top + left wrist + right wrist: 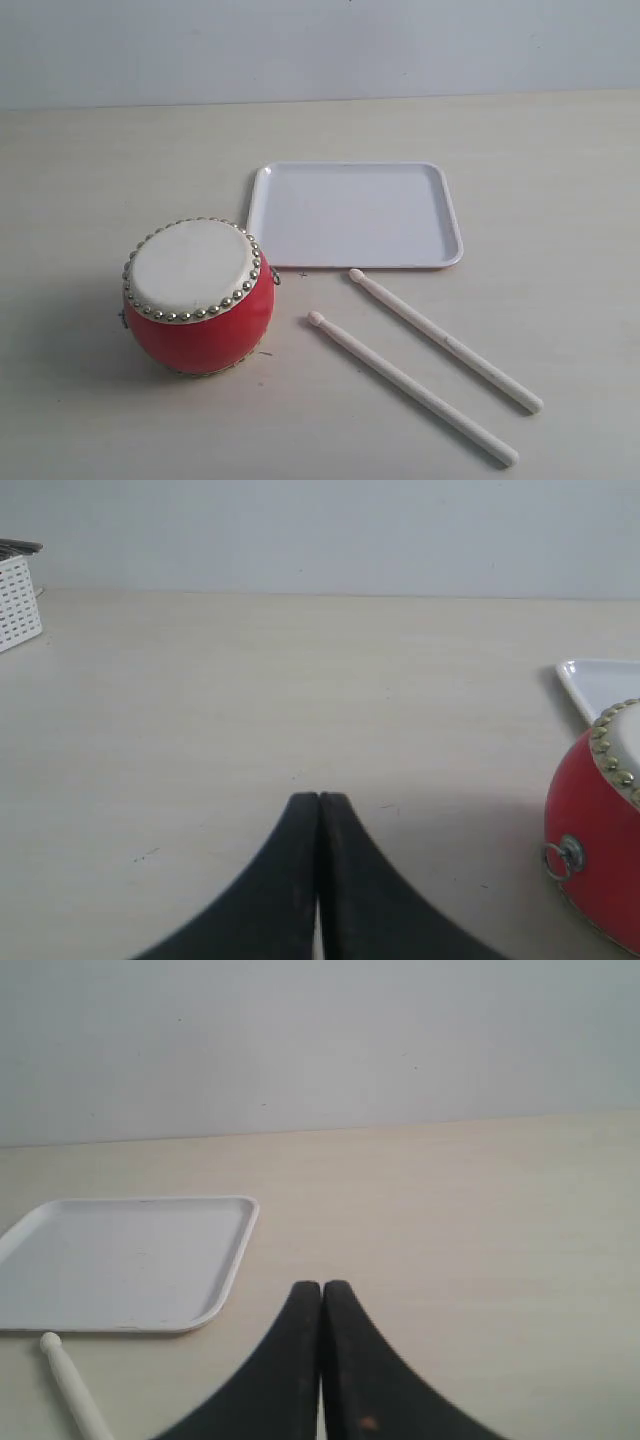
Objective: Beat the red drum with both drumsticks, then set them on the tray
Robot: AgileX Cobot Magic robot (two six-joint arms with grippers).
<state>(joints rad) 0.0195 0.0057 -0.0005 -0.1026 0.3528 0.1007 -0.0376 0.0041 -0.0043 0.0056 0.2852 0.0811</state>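
Pale counter (pixel 100 150) is carrying: red drum (pixel 200 300); two drumsticks (pixel 412 389) lying loose beside it, just outside the tray (pixel 355 215). My left gripper (pixel 318 798) and right gripper (pixel 321 1285) are hanging pinched together, empty. Whole task is waiting, I judge.

One small squat drum (pixel 198 295) with a glossy red body and cream skin top. One flat white rectangular plastic tray (pixel 355 215). Two slim pale cream drumsticks with bead tips: the drumstick nearer the tray (pixel 445 340) and the drumstick nearer the drum (pixel 413 388). Two black grippers, the left gripper (pixel 318 798) and the right gripper (pixel 321 1285). One white perforated object (pixel 15 600), possibly a basket, cut off by the frame edge.
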